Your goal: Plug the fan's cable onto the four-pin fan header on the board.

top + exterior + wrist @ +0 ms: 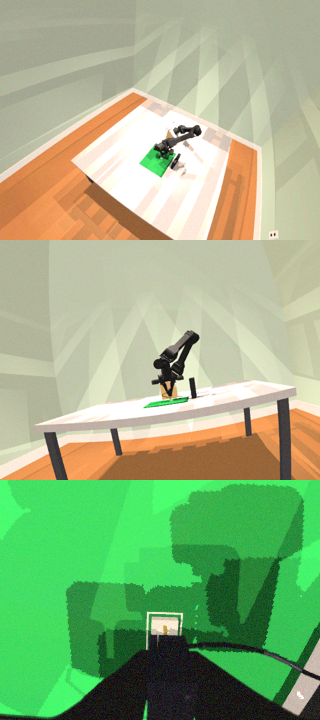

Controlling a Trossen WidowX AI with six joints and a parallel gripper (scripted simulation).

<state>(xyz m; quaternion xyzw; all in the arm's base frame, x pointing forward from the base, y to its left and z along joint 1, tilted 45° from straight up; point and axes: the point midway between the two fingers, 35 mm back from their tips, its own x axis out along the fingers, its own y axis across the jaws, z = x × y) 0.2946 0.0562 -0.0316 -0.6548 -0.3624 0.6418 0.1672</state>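
Observation:
The green board (152, 164) (156, 404) (45, 545) lies on the table. The fan header (159, 623) is a small pale block with a gold-coloured pin showing, inside a white outline on the board. My gripper (170, 395) (167, 659) points down over the board and is shut on the fan plug, right at the header's near side in the wrist view. The plug is dark and hard to tell from the fingertips. Its black cable (230, 645) runs off to the right. The fingertips hide part of the header, so whether plug and header touch cannot be seen.
A black upright slab (175, 161) (192, 388) stands beside the board. A tan block (169, 134) (174, 391) stands behind the board, near the arm's base. The white table (116, 144) (103, 418) carries everything.

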